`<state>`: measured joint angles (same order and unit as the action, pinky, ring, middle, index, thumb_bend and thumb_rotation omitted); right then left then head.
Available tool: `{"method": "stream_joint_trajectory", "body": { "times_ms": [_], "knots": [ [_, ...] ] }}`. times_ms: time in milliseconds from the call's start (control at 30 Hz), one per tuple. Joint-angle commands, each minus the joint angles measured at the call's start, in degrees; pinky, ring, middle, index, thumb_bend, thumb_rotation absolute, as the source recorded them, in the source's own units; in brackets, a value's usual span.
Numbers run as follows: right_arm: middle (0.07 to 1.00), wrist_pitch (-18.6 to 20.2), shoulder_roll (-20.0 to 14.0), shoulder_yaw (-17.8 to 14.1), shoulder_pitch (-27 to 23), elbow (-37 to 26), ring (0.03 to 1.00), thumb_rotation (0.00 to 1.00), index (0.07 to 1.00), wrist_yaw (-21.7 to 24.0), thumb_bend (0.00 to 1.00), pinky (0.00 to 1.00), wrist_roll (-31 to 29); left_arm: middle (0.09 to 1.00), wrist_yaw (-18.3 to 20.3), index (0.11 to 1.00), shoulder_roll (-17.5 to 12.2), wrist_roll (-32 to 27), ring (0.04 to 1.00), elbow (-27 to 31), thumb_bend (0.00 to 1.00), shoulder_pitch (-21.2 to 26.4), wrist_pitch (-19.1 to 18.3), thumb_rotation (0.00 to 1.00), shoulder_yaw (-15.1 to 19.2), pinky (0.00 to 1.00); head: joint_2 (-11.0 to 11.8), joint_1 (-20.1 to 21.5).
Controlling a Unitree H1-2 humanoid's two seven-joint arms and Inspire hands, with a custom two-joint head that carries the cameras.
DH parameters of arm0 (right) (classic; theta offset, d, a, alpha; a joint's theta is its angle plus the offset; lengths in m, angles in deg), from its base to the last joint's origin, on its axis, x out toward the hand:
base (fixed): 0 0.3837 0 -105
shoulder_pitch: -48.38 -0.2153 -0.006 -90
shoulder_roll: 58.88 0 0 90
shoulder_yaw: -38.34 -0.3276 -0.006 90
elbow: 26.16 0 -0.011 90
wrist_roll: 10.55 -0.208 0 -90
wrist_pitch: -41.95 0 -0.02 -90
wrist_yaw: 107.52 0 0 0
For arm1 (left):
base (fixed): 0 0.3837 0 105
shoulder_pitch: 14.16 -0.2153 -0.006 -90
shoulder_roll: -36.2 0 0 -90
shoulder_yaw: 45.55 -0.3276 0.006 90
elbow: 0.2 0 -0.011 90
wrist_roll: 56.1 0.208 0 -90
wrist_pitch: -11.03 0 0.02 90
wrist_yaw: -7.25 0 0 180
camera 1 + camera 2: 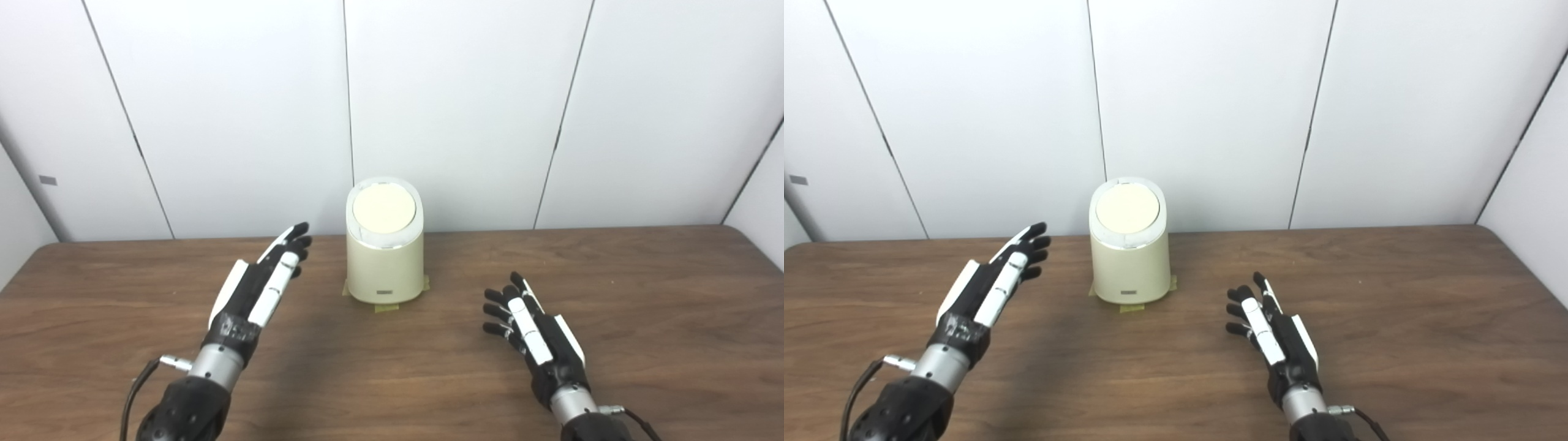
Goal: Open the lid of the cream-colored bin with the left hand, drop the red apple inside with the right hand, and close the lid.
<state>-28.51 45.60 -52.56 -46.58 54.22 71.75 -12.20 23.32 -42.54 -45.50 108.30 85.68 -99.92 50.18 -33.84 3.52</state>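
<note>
While your left robot hand floats above the brown surface with fingers stretched out and nothing in its grasp, its fingertips point toward the cream-colored bin, which stands near the far edge on bits of tape with its round lid shut. Your right robot hand sits lower, right of the bin and nearer you, fingers spread and empty. You have no red apple in either view.

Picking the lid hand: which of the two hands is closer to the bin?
The left hand; its fingertips reach almost level with the bin, while the right hand hangs nearer the camera.
</note>
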Motion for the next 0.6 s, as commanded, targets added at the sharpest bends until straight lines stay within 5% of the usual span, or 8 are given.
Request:
{"method": "stream_joint_trajectory", "body": {
  "times_ms": [0,567],
  "knots": [
    [0.845,-4.4,0.0,-0.5,-1.6,-2.0,0.832,0.81,0.984,0.3,0.47,0.74,-0.8,0.968,-2.1,0.997,-0.2,-2.8,0.951,0.2,0.39,0.5,4.4,1.00,0.7,0.94,0.1,0.0],
    [0.921,-10.8,-1.3,-2.0,0.1,-0.2,0.940,0.82,0.960,0.7,0.46,0.87,-1.4,0.973,-8.8,0.997,-1.6,-12.5,0.974,-2.7,0.38,-7.2,8.4,1.00,5.1,0.98,-0.3,-3.2]
  ]
}}
